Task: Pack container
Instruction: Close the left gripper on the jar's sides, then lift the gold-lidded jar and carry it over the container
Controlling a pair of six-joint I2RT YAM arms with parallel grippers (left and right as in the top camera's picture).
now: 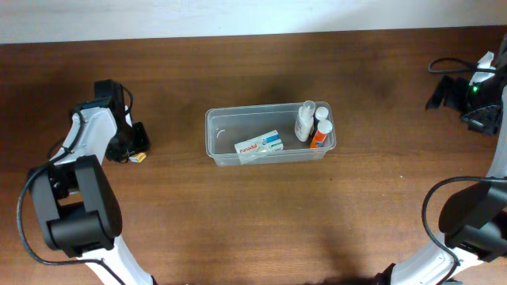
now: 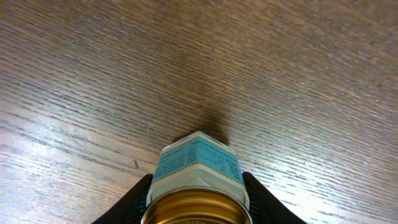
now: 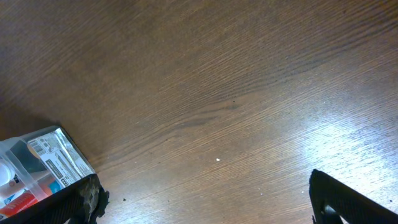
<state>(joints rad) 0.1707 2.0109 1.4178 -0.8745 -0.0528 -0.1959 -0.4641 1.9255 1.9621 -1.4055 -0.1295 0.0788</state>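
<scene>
Clamping a gold-lidded, blue-labelled jar (image 2: 198, 163), the left gripper (image 2: 198, 198) is well left of the container (image 1: 211, 134); the right gripper (image 3: 214, 202) stands wide apart.

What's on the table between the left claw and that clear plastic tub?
Nothing: the overhead view shows only bare wooden table between the left gripper, gripping a small jar, and the container.

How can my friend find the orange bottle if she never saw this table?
Find the clear container in the middle of the brown table. At its right end, small bottles sit together. The orange bottle is nearest the right wall, the only orange one, beside the white bottle.
</scene>
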